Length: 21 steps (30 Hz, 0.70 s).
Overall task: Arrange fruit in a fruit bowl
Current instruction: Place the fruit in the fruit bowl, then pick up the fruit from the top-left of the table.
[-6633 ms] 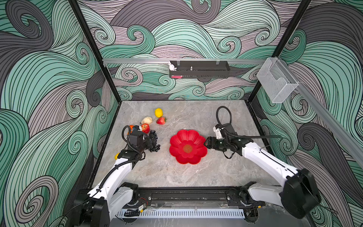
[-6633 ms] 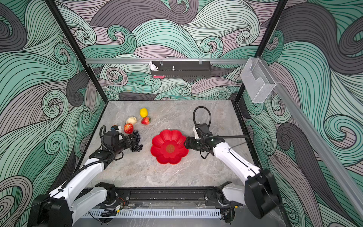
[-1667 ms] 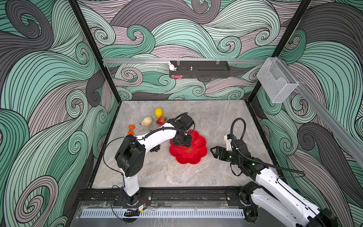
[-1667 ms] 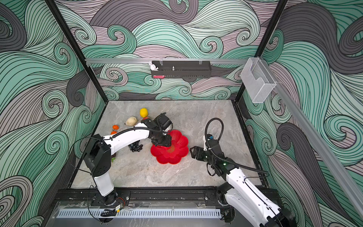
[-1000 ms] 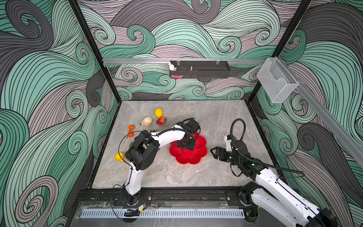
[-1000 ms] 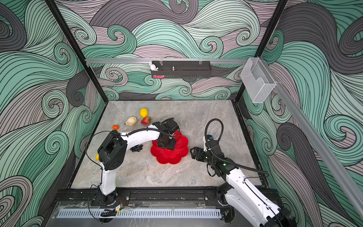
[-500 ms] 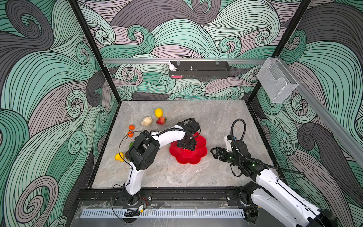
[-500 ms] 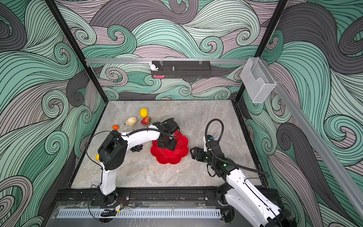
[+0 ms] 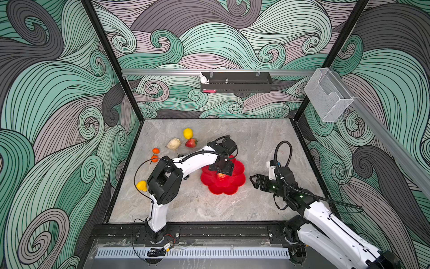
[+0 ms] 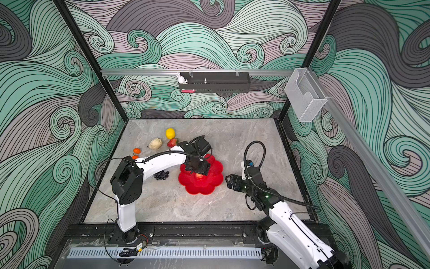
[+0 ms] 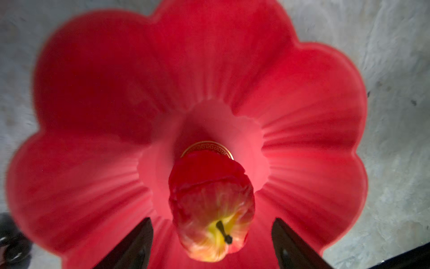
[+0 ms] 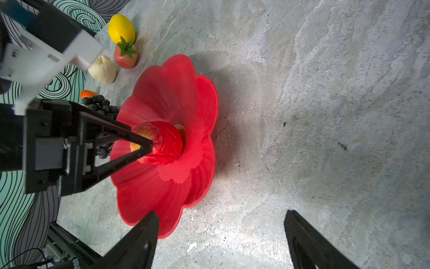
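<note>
Apple (image 11: 210,209) lies at the centre of the red bowl (image 11: 93,93). You have the left gripper (image 11: 212,219) spread wide either side, clear of it; right gripper (image 12: 222,212) wide, empty, beside the bowl.

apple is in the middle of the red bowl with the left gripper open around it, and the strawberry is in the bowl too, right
Only the strawberry is wrong: it lies on the table outside the red bowl, as the right wrist view shows. The apple does sit mid-bowl with the left gripper open around it.
</note>
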Tool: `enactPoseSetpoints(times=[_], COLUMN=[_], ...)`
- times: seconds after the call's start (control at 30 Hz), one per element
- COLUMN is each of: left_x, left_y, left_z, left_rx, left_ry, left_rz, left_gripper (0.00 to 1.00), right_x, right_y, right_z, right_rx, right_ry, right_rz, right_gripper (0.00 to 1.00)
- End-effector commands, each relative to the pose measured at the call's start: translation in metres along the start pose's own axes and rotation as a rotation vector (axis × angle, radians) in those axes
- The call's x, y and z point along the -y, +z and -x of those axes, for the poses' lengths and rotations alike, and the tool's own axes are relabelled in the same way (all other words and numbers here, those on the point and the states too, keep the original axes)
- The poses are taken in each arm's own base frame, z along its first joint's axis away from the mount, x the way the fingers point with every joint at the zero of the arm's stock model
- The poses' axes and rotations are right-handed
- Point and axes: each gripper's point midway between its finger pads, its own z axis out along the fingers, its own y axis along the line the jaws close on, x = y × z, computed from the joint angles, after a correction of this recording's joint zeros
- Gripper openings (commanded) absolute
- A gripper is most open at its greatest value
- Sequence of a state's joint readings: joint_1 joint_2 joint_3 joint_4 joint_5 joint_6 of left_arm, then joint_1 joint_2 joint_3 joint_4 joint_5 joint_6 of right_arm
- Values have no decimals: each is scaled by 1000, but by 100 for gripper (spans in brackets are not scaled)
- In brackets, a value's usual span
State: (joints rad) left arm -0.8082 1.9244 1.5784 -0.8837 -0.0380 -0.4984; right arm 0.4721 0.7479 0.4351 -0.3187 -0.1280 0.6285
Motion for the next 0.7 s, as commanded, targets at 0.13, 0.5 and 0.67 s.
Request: enactPoseSetpoints(times=[0.13,0.5,0.67], left_x=[-52,-213,-262], left_y=[-105,-142,-115], left_z=[51,76,75], left_rx=[279,558,496], left_ry=[-115,-690,-849], left_rz=[84,196,181], left_gripper=[84,84,85], right_x=[5,1,-1], right_y=[-3,-6,-8], right_z=[-2,-2,0], right_rx=[7,12,16], right_ry=[-4,-11,-23], right_rz=[-22,-1,7], right_gripper=[85,85,87])
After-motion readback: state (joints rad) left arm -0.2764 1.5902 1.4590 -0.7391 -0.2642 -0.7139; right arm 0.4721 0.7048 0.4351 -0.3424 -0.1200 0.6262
